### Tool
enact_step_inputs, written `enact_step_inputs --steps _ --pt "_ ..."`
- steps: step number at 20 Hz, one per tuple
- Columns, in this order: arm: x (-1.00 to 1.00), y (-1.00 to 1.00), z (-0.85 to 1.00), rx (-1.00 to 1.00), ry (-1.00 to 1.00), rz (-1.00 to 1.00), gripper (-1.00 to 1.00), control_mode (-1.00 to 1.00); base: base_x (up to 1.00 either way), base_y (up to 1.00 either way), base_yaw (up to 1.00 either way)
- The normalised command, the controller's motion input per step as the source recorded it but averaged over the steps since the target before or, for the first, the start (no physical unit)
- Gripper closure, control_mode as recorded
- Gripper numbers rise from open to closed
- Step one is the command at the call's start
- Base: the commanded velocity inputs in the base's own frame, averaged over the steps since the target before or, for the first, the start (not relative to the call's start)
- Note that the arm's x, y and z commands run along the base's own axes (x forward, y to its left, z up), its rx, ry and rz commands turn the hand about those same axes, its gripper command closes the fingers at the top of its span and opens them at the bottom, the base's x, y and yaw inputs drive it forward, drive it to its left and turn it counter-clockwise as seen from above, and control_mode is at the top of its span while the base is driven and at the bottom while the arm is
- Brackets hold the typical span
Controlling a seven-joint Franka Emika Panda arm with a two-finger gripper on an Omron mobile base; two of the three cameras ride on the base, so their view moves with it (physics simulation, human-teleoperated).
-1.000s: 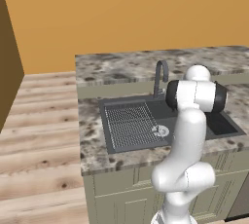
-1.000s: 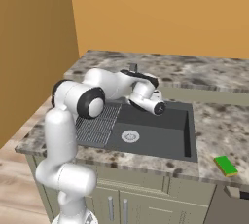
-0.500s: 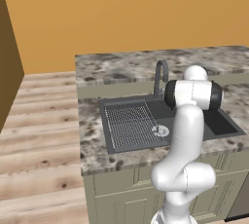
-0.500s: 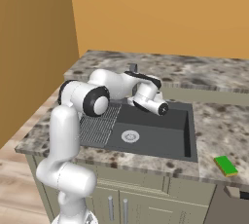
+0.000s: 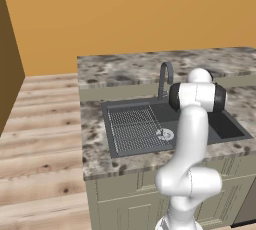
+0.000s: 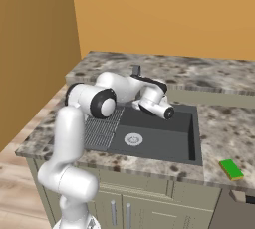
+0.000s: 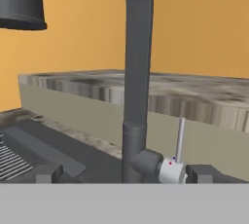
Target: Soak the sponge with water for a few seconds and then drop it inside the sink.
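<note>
Since a second ago the arm has pushed its hand further along over the sink point(image 6: 191, 141), to the right. In the hand view the faucet stem point(image 7: 136, 96) now stands right ahead, between the fingertips point(image 7: 46, 173), its small handle point(image 7: 171, 169) just beside the right tip. The jaws stand wide, holding nothing. The green sponge point(image 6: 231, 169) lies on the counter point(image 6: 224, 123) right of the sink, well apart from the jaws.

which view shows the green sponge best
The right base view: the sponge lies in plain sight on the counter right of the sink, apart from the basin. The left base and hand views look at the sink and faucet instead.
</note>
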Motion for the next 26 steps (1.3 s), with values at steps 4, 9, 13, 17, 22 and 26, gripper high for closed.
enact_step_inputs --steps 4,9,13,17,22,26 --pt "0.25 0.0 -0.01 0.0 0.0 0.0 -1.0 -1.0 0.0 0.0 0.0" --pt "0.25 0.0 0.0 0.0 0.0 0.0 -1.0 -1.0 0.0 0.0 0.0" --pt "0.19 0.0 -0.04 0.0 -0.02 0.0 -1.0 -1.0 0.0 0.0 0.0" --pt "0.13 -0.05 -0.06 0.0 -0.04 0.0 -1.0 -1.0 0.0 0.0 0.0" --pt "0.15 -0.03 -0.06 0.0 -0.04 0.0 -1.0 -1.0 0.0 0.0 0.0" --pt "0.15 0.0 -0.07 0.0 -0.06 0.0 -1.0 -1.0 0.0 0.0 0.0"
